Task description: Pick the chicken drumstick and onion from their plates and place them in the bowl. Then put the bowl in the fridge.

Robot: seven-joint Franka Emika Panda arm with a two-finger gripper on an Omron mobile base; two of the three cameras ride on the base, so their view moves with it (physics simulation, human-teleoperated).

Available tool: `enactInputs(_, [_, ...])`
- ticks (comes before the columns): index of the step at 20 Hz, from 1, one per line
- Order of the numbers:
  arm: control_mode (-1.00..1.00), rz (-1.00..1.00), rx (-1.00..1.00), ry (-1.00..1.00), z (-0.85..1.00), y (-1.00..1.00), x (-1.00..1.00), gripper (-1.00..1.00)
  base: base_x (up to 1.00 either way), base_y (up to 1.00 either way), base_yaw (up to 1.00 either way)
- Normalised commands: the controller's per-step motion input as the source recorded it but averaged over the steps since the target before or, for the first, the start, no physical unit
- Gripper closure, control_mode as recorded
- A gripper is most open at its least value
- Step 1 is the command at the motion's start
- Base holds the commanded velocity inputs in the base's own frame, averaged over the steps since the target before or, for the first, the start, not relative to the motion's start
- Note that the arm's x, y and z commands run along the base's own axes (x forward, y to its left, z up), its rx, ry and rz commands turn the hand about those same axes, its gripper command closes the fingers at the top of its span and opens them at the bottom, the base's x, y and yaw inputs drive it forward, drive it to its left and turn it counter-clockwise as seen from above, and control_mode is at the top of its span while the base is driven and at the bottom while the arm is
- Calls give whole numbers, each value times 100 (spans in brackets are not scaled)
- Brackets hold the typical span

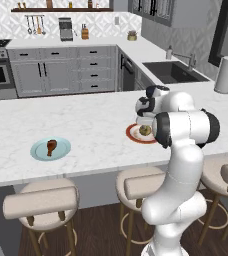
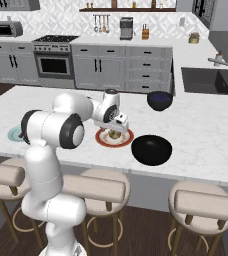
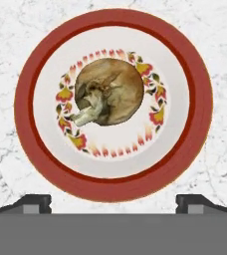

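Note:
The onion [image 3: 109,92], a brownish-tan ball, lies in the middle of the red-rimmed plate [image 3: 113,187]. My gripper [image 3: 113,204] hangs open straight above it, a fingertip on each side and nothing between them. From the left base, the gripper [image 1: 145,124] hovers just over the onion [image 1: 145,131] on that plate [image 1: 132,134]. Farther left, the chicken drumstick [image 1: 51,146] rests on the light blue plate [image 1: 38,150]. A glossy black bowl [image 2: 151,149] stands just right of the red-rimmed plate [image 2: 101,140], with the onion [image 2: 115,134] under the gripper [image 2: 116,128]. The fridge is out of view.
A second dark navy bowl [image 2: 160,100] sits farther back on the marble island. Padded stools [image 1: 41,202] line the near edge below the counter. A sink [image 1: 173,71] and a paper towel roll [image 1: 227,74] stand to the right.

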Motion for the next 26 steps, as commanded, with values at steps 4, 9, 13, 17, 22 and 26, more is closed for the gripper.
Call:
enactInputs(4, [-100, 0, 0, 4, -2, 0, 31, -100, 0, 0, 0])
enactInputs(9, [-100, 0, 0, 3, -8, 0, 20, -100, 0, 0, 0])
enactInputs(13, [-100, 0, 0, 1, -15, 0, 25, -100, 0, 0, 0])
enactInputs(17, [-100, 0, 0, 0, -16, 0, 23, -100, 0, 0, 0])
enactInputs(22, [-100, 0, -1, 0, -18, 1, 13, -100, 0, 0, 0])
enactInputs(26, [-100, 0, -1, 0, -20, 0, 14, -100, 0, 0, 0])
